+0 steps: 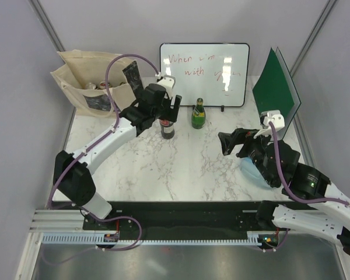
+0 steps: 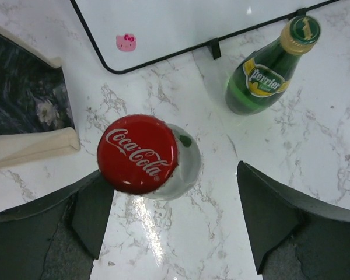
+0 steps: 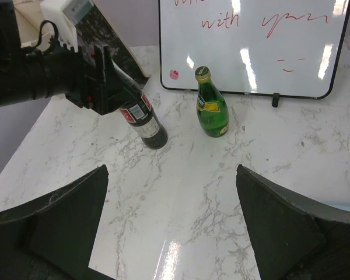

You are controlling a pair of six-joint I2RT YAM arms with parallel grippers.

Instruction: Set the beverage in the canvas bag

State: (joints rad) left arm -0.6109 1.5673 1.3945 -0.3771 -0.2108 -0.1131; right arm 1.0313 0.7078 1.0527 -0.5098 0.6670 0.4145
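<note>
Left gripper: jaws wide, nothing held. They straddle the cola bottle at a slant, red cap between the fingers. The cap sits off-centre, close to the left-hand finger in the wrist view, with a clear gap to the other. We read this as pre-grasp, lined up and not closed.

The slanted approach makes sense. The bottle stands upright on the marble table, so the neck is the easy place to pinch, and a neck grip keeps it vertical for lowering into a bag.

We'd re-centre before closing. Closing off-centre means one finger hits first and could push or tip the bottle.

A green Perrier bottle stands just beside the cola bottle, upright and apart from it. It is outside the jaws, so it shouldn't get clipped.

The canvas bag stands at the back-left corner, mouth open and facing up, near the left arm. Cans seem to be inside already; we can't tell how many. The short reach explains why the left arm takes this pick.

The whiteboard leans behind both bottles.

Right gripper: fully spread, empty, hanging over bare table to the right, well apart from the bottles. It looks parked out of the way.
</note>
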